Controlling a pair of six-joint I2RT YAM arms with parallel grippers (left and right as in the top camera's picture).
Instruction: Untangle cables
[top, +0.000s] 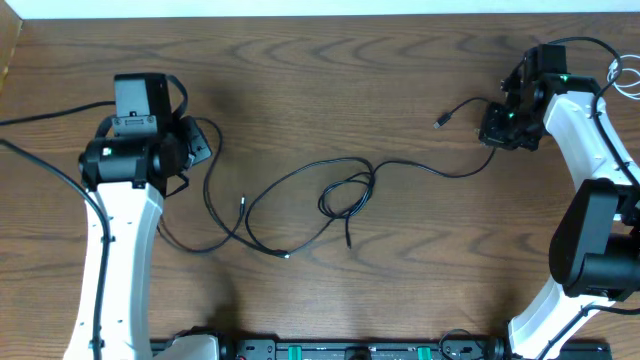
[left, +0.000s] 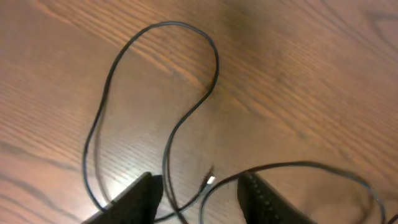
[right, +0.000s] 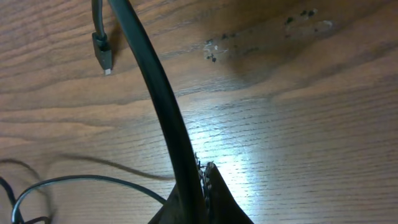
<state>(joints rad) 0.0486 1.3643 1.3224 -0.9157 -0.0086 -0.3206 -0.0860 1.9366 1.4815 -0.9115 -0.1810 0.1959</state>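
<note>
Few thin black cables (top: 347, 190) lie across the surface (top: 400, 60), with a loose knot (top: 345, 200) at its middle. One strand runs from the knot toward the right edge and up into the right tool (right: 202, 180). That tool is clamped on the strand, and a short tail ends in a plug (right: 102, 56) just beyond it. Another strand trails toward the left edge, where it curls in a loop (left: 155, 93) under the left tool (left: 199, 199). That tool is parted, its fingers (left: 140, 199) well above the cable, nothing pinched.

Handling, as judged: very light, limp, smooth jacket. It won't hold shape, and it likely slips through a weak pinch. Pulling one end drags the whole run and may cinch the knot. Best holds are right behind a rigid plug, or on a free stretch just beside the knot, not on the crossing itself. Pinch one strand only.
</note>
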